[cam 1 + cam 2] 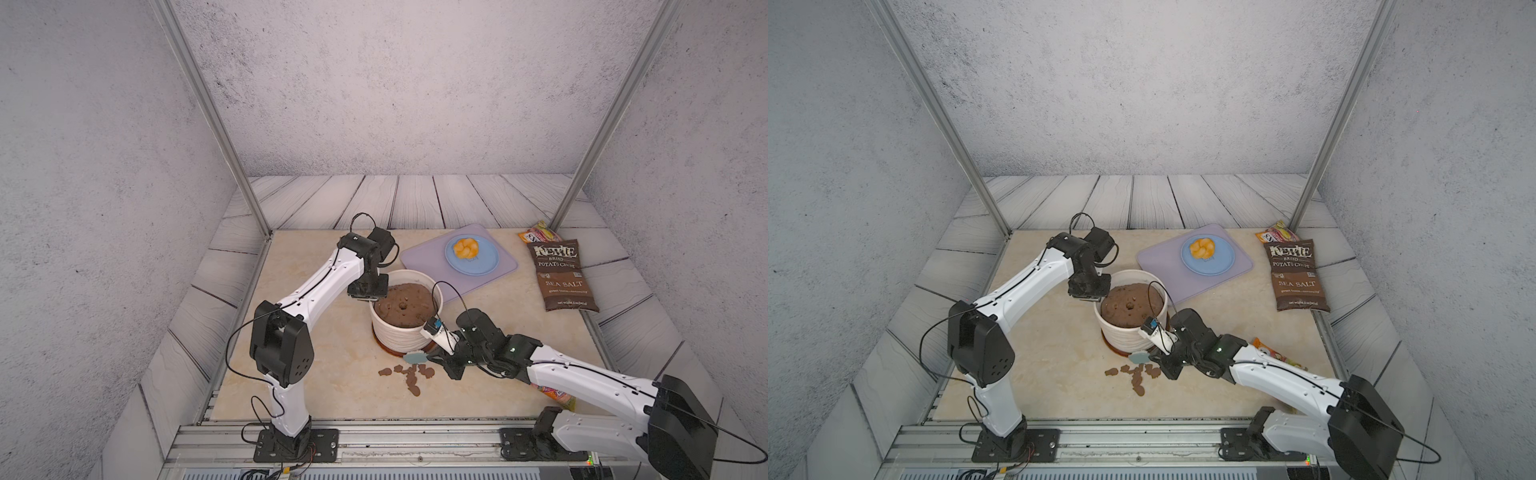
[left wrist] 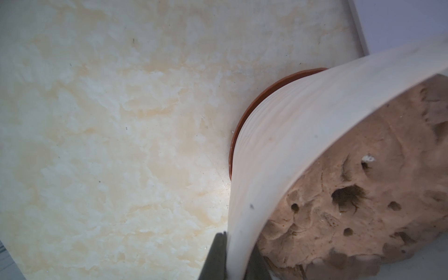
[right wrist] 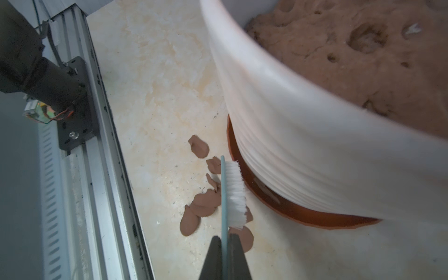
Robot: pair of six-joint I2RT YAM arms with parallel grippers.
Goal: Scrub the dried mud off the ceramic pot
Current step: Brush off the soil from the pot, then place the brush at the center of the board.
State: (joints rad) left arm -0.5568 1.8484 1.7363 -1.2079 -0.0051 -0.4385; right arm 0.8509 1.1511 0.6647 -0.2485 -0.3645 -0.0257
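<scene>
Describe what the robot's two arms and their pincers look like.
The left arm and right arm have smooth white tubular links joined by boxy black housings dotted with small holes. Thin black cables loop alongside them. A green light glows near the right wrist. The left pincer and right pincer end in dark, tapered wedge-shaped fingers.

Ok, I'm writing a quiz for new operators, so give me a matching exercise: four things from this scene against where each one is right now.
1 ceramic pot
2 dried mud
3 brush
4 blue plate

A clamped in the right gripper
B flakes on the tabletop
C on the lilac mat
D rim pinched by the left gripper

Pairs: 1-D, 2-B, 3-A, 4-C.
</scene>
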